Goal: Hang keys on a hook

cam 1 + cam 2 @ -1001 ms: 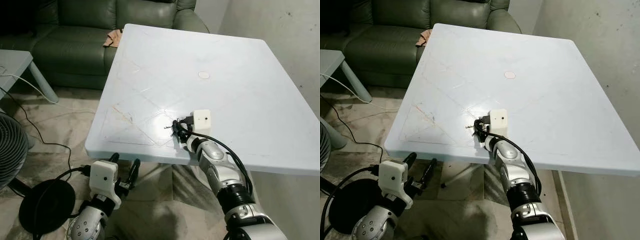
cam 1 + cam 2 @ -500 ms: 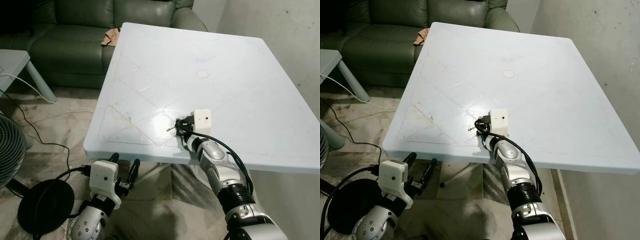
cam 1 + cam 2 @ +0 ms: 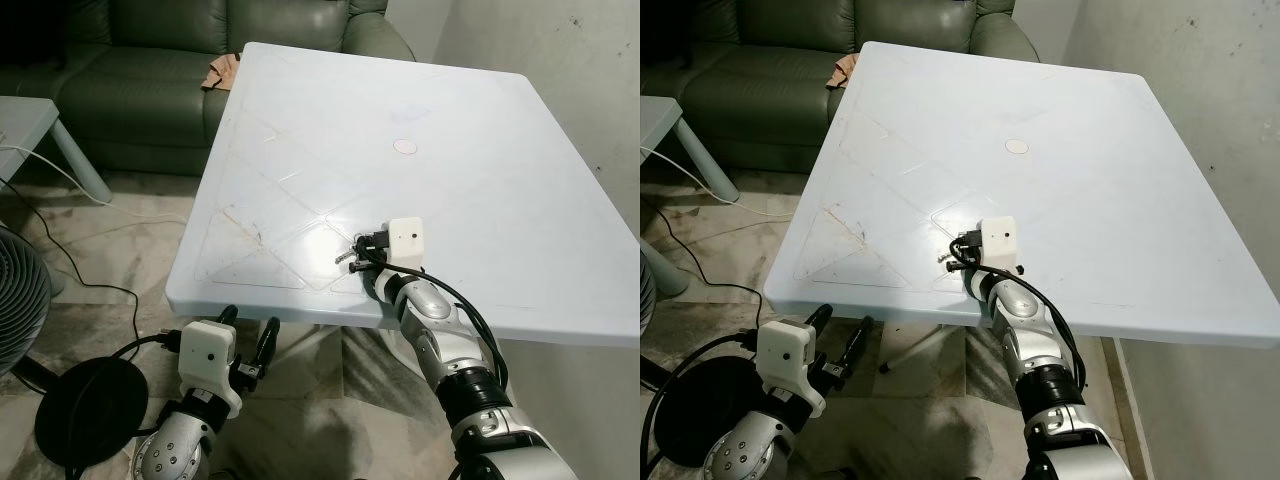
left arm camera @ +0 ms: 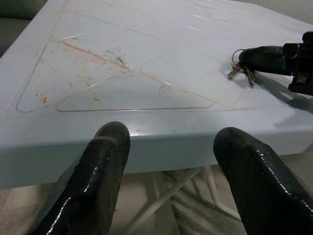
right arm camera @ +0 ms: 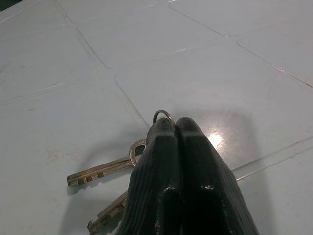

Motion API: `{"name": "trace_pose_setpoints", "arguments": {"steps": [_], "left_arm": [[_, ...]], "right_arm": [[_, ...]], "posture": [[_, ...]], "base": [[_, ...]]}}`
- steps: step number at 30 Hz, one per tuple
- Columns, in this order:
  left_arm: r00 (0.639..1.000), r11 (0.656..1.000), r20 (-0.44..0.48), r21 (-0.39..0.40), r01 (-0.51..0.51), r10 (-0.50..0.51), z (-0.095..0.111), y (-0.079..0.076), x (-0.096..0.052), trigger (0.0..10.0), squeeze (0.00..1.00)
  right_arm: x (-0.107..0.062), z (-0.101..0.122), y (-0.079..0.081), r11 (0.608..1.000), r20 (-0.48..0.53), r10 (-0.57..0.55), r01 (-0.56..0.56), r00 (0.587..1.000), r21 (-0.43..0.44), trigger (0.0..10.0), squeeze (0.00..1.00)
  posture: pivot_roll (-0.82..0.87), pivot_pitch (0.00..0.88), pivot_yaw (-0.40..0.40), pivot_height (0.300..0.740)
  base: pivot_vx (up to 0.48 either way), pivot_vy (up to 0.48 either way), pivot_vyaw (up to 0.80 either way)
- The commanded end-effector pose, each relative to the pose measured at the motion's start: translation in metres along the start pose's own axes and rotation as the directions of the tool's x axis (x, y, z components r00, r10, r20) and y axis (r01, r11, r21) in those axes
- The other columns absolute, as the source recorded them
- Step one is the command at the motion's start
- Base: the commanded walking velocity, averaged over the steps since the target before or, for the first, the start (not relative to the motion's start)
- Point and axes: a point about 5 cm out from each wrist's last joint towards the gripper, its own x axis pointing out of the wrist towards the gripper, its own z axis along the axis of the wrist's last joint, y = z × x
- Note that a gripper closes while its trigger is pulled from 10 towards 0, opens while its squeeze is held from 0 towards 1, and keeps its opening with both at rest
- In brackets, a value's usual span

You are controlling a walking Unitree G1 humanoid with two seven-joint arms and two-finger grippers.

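Keys (image 5: 105, 169) are pinched by their ring between the pressed-together fingers of the right gripper (image 5: 175, 128) just above the white table (image 3: 480, 130) (left gripper (image 4: 173, 147) spread in front of its edge), so pickup is judged underway; a lift toward a hook is called for next.

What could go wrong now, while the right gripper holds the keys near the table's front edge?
1. The right gripper is shut on the keys only at the thin ring, so they might slip out as it lifts.
2. The keys dangle low over the table; they might drag or catch on its surface.
3. The left gripper hangs open just in front of the table's front edge and might bump it if moved forward.
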Motion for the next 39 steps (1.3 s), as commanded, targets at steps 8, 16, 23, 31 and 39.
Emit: {"name": "trace_pose_setpoints", "arguments": {"steps": [8,16,23,31,39], "left_arm": [[1.0,1.0,-0.006,-0.003,-0.024,0.024,0.0,0.002,-0.002,10.0,0.0],[0.997,0.997,0.019,-0.035,-0.07,0.071,0.005,0.009,0.005,10.0,0.0],[0.997,0.996,0.024,-0.041,-0.076,0.077,0.006,0.01,0.006,10.0,0.0],[0.997,0.996,0.024,-0.041,-0.076,0.077,0.006,0.01,0.006,10.0,0.0],[0.997,0.996,0.024,-0.041,-0.076,0.077,0.006,0.01,0.006,10.0,0.0]], "right_arm": [[-0.002,0.003,-0.009,0.999,0.006,-0.014,0.013,1.0,0.047,0.0,0.0],[-0.012,0.024,-0.016,0.995,0.166,0.063,-0.075,0.984,0.068,0.0,0.0],[-0.014,0.028,-0.017,0.995,0.194,0.073,-0.086,0.978,0.058,0.0,0.0],[-0.014,0.028,-0.017,0.995,0.194,0.073,-0.086,0.978,0.058,0.0,0.0],[-0.014,0.028,-0.017,0.995,0.194,0.073,-0.086,0.978,0.058,0.0,0.0]], "posture": [[-0.01,0.139,-0.085,0.732],[-0.01,0.116,-0.086,0.732],[-0.01,0.116,-0.086,0.732],[-0.01,0.116,-0.086,0.732],[-0.01,0.116,-0.086,0.732]], "base": [[0.0,0.0,0.0],[0.0,0.0,0.0],[0.0,0.0,0.0],[0.0,0.0,0.0],[0.0,0.0,0.0]]}}
